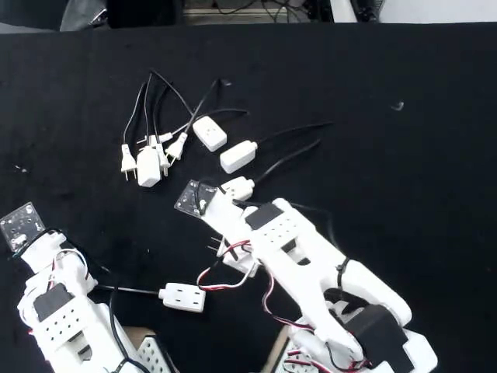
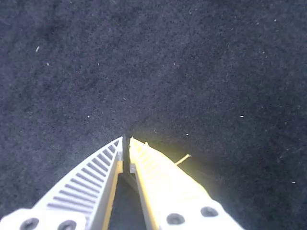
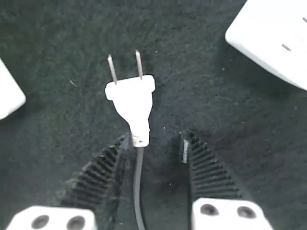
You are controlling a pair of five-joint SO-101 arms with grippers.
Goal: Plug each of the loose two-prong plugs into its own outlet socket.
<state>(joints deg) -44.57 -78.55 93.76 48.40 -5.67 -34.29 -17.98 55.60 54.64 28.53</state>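
Observation:
A white two-prong plug (image 3: 130,98) lies flat on the black table with its prongs pointing away from my right gripper (image 3: 153,141). That gripper is open, one finger on each side of the plug's grey cable, close behind the plug body. From above, the same plug's prongs (image 1: 212,245) stick out from under the right arm (image 1: 295,249). My left gripper (image 2: 125,142) is shut on nothing above bare black cloth at the near left. Several white outlet sockets (image 1: 210,133) and loose plugs (image 1: 126,160) lie clustered at the back left.
One outlet socket (image 1: 183,297) lies near the front, between the two arms. A corner of a white socket (image 3: 273,38) lies beyond the plug, and another white piece (image 3: 7,98) sits off to its side. Black cables (image 1: 287,159) trail across the middle.

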